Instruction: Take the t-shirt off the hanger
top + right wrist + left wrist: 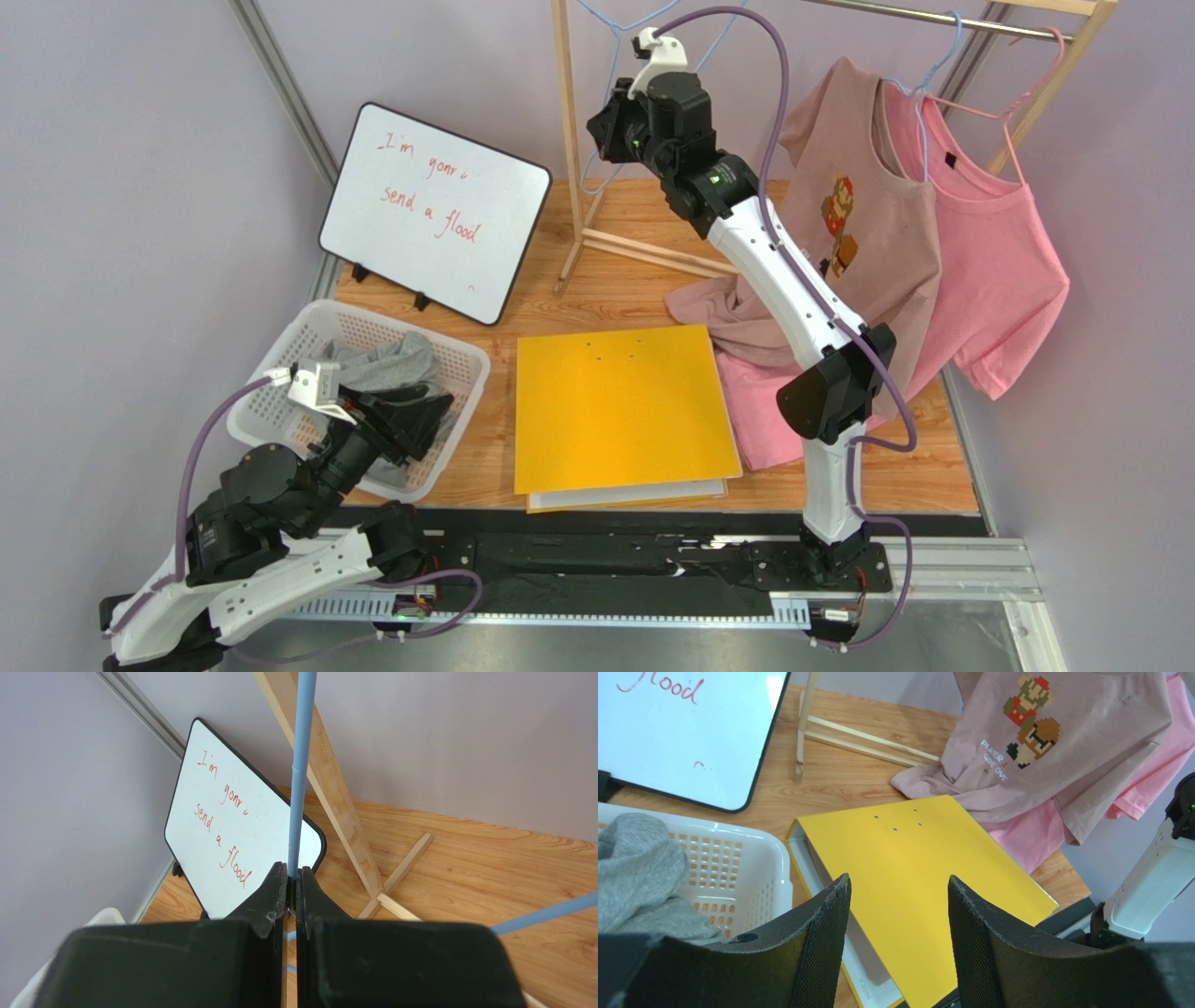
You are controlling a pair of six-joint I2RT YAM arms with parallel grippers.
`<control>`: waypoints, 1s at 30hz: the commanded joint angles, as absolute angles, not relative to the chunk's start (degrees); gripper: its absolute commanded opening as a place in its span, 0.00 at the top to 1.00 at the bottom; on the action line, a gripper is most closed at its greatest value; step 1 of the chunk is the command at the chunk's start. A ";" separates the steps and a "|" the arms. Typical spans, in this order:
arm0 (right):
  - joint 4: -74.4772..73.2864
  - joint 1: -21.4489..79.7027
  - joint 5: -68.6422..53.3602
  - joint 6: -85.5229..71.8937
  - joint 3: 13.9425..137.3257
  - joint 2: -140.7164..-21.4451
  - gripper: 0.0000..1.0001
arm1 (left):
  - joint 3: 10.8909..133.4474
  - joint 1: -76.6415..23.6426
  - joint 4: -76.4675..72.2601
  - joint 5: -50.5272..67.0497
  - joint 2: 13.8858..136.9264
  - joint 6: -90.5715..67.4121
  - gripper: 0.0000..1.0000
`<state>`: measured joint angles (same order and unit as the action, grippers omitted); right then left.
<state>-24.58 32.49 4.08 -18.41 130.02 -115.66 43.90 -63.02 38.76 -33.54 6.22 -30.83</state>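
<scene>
Two t-shirts hang at rack (926,17) right end: mauve t-shirt (856,238), hem pooled on table (617,287), pink t-shirt (1003,266) just beside. Right gripper (293,876) pinched shut on blue hanger (302,756), up near rack's left post. Left gripper (898,885) jaws apart, empty, over basket (368,322).

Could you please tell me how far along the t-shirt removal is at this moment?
Looks done: a grey garment lies in the white basket, and the blue hanger looks bare. In hand: the right gripper is shut on that hanger's wire; the left gripper is open and empty beside the basket. Possibly left: the mauve t-shirt and pink t-shirt hang at the rack.
</scene>
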 commanded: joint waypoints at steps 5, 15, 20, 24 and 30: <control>-21.27 30.06 2.20 -25.22 132.89 -117.25 1.00 | 47.02 -63.11 41.31 -33.58 6.06 -26.81 0.41; -21.62 27.86 -4.48 -32.51 132.18 -116.54 1.00 | 48.86 -63.19 41.75 -28.66 8.79 -26.54 0.41; -23.20 26.90 -6.32 -34.98 136.22 -119.18 1.00 | 48.69 -63.19 41.75 -27.34 7.83 -28.38 0.41; -24.17 26.89 -7.03 -35.68 138.25 -120.58 1.00 | 47.64 -63.11 41.75 -27.68 6.24 -29.44 0.41; -25.31 26.89 -8.43 -37.79 138.87 -121.03 0.75 | 48.07 -63.19 41.05 -28.30 7.12 -29.62 0.40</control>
